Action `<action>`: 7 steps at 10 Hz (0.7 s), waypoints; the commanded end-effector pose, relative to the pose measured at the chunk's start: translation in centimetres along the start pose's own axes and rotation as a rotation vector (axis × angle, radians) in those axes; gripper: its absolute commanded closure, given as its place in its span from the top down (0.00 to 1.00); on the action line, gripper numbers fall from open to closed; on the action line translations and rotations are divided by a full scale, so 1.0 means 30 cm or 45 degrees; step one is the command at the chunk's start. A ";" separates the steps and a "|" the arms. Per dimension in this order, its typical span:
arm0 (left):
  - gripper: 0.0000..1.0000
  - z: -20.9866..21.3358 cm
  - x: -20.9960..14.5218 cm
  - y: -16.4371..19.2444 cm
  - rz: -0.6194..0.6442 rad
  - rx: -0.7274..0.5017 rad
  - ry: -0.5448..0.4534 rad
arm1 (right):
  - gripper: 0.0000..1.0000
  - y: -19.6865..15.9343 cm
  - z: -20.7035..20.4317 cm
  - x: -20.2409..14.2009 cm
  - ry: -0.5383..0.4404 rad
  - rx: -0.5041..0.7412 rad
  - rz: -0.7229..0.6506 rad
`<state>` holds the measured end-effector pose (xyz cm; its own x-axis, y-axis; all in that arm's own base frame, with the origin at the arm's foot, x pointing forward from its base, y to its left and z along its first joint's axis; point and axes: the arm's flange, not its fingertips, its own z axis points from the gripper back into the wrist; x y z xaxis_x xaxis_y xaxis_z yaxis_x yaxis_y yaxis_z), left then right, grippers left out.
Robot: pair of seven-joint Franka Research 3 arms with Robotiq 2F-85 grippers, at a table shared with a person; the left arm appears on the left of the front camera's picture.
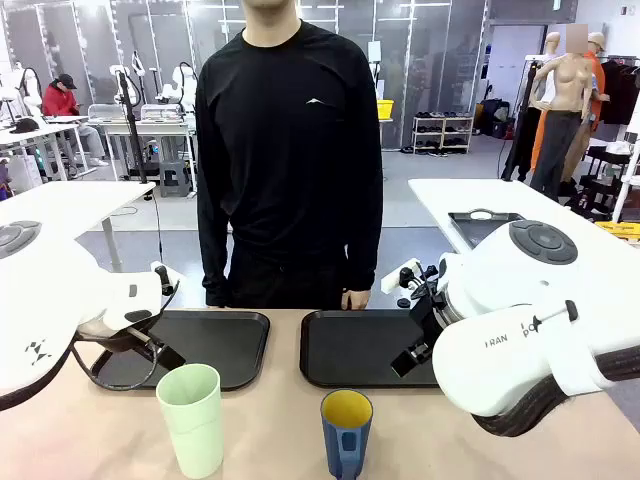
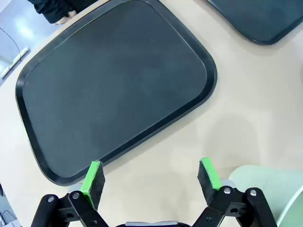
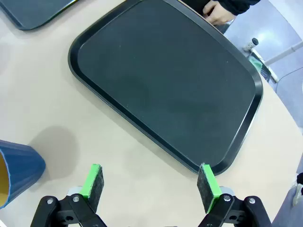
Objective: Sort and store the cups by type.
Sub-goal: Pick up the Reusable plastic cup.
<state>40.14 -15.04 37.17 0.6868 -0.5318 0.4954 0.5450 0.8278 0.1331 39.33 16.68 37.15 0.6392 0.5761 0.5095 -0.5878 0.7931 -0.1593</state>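
A tall pale mint-green tumbler stands upright near the table's front edge, left of centre. To its right stands a shorter dark blue cup, yellow inside, with its handle facing me. My left gripper hangs open over the bare table just in front of the left tray; the tumbler's rim sits beside its right finger. Open too, my right gripper hovers in front of the right tray, and the blue cup shows at that view's lower left. Nothing is between either pair of fingers.
Two black trays, one on the left and one on the right, lie side by side across the middle of the table with nothing on them. A person in black stands at the far edge, one hand resting by the right tray.
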 end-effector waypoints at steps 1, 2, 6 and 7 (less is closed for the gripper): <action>1.00 0.000 0.000 -0.001 -0.001 0.000 0.000 | 1.00 0.000 0.000 0.000 0.000 0.000 0.000; 1.00 0.000 0.000 -0.001 -0.001 0.000 0.000 | 1.00 0.000 0.000 0.000 0.000 0.000 0.000; 1.00 0.000 0.000 -0.001 -0.001 0.000 0.000 | 1.00 0.000 0.000 0.000 0.000 0.000 0.000; 1.00 0.000 0.000 -0.001 -0.001 0.000 0.000 | 1.00 0.000 0.000 0.000 0.000 0.000 0.000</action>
<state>40.13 -15.08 37.17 0.6863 -0.5325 0.4953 0.5457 0.8273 0.1333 39.32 16.69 37.15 0.6379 0.5779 0.5089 -0.5891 0.7919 -0.1609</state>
